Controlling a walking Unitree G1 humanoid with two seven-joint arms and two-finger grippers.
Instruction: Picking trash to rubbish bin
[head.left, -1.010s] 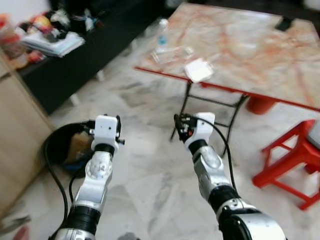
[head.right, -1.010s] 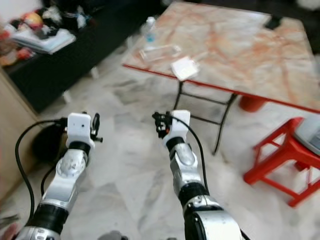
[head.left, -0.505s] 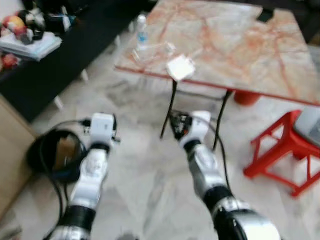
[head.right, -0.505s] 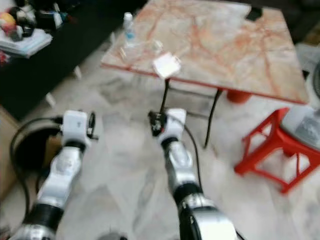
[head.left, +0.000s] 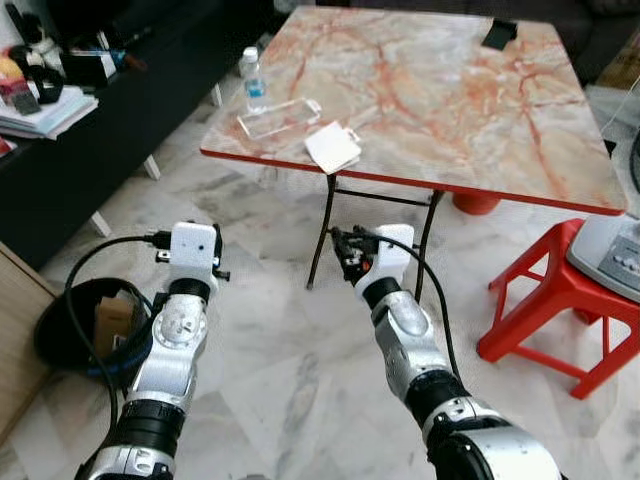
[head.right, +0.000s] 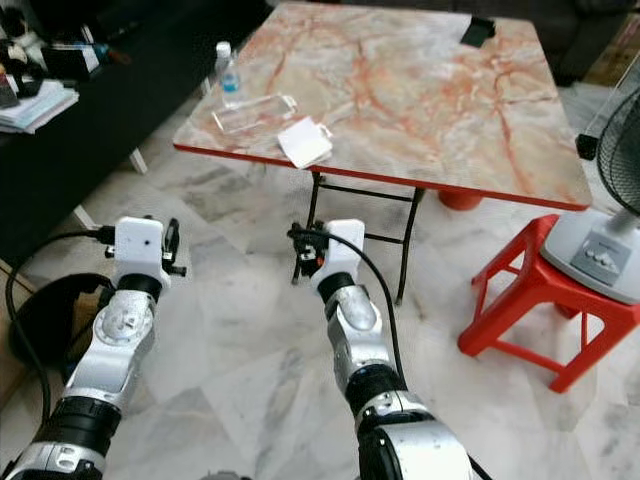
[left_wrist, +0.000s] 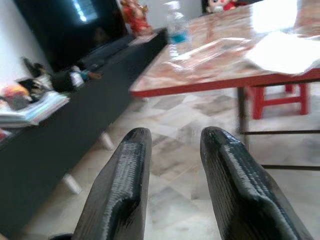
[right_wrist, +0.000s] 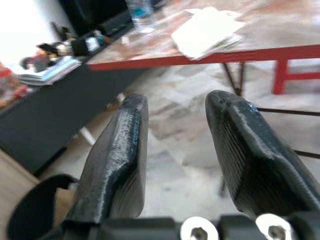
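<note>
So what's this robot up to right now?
It stands before a marble-topped table with both arms raised over the floor, holding nothing. The left gripper and right gripper are both open. On the table's near corner lie a white packet, a clear plastic tray and a water bottle, none touched yet. A black bin sits on the floor to its left.

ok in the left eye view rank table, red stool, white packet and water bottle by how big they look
1. Table, by far the largest.
2. Red stool.
3. White packet on the table's near edge.
4. Water bottle, which looks slightly smaller than the packet; it stands farther from the camera, so that last ranking is unsure.
</note>
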